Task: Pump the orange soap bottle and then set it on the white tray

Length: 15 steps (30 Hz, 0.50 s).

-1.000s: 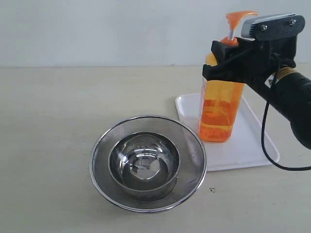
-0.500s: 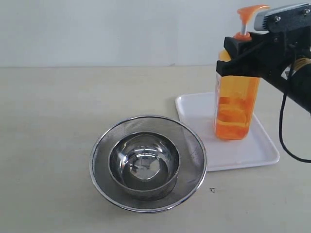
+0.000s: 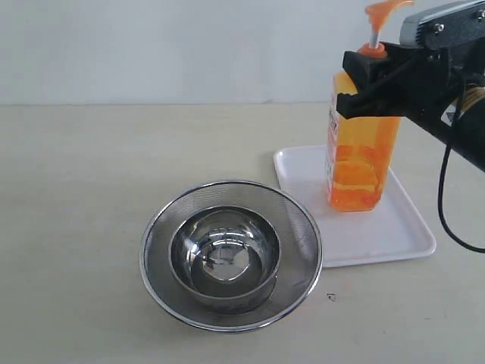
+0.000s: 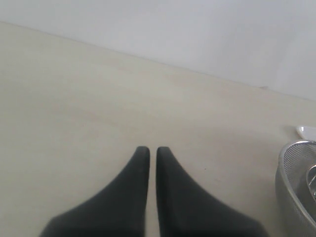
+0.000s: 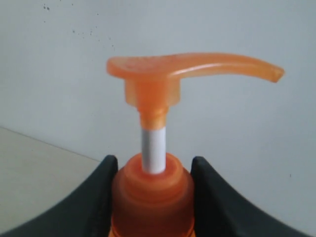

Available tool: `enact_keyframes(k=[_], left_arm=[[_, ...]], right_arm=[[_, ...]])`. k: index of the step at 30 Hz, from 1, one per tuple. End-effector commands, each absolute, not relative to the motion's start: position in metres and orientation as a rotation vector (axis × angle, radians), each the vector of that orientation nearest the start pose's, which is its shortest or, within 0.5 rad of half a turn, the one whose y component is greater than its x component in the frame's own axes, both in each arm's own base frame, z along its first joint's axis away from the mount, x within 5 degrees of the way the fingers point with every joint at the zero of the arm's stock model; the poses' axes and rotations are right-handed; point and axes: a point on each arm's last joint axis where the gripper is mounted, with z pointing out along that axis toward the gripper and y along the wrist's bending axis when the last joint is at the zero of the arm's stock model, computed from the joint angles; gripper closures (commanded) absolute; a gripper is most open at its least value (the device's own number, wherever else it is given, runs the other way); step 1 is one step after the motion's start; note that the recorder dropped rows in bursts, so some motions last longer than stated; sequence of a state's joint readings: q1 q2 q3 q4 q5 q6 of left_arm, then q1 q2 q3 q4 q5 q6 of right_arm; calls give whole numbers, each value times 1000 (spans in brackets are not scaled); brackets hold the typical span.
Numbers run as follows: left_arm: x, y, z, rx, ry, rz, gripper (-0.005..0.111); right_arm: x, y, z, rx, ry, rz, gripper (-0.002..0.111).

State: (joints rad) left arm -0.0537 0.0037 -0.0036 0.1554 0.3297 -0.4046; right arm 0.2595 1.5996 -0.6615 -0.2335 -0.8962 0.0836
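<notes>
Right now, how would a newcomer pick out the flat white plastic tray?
On the pale beige tabletop, right of the round steel mesh strainer bowl in the exterior view, lies the flat rectangular glossy white tray, with the tall translucent orange soap bottle held upright over it. It is the only flat, white, straight-edged thing; its neighbour is round and metallic.

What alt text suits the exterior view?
The right pincer grips the upright orange soap bottle at its neck, its base on or just above the white tray. Left of the tray, a steel bowl sits inside a mesh strainer on a beige table.
</notes>
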Motion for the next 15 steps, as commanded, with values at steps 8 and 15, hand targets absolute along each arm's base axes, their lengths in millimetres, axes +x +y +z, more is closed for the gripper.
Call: enact_keyframes(k=[8, 15], left_arm=[[54, 2, 185, -213, 1788, -171, 102], [54, 2, 185, -213, 1788, -171, 102]], right_arm=[[313, 102, 240, -410, 1424, 322, 108], [315, 104, 232, -440, 1454, 321, 108]])
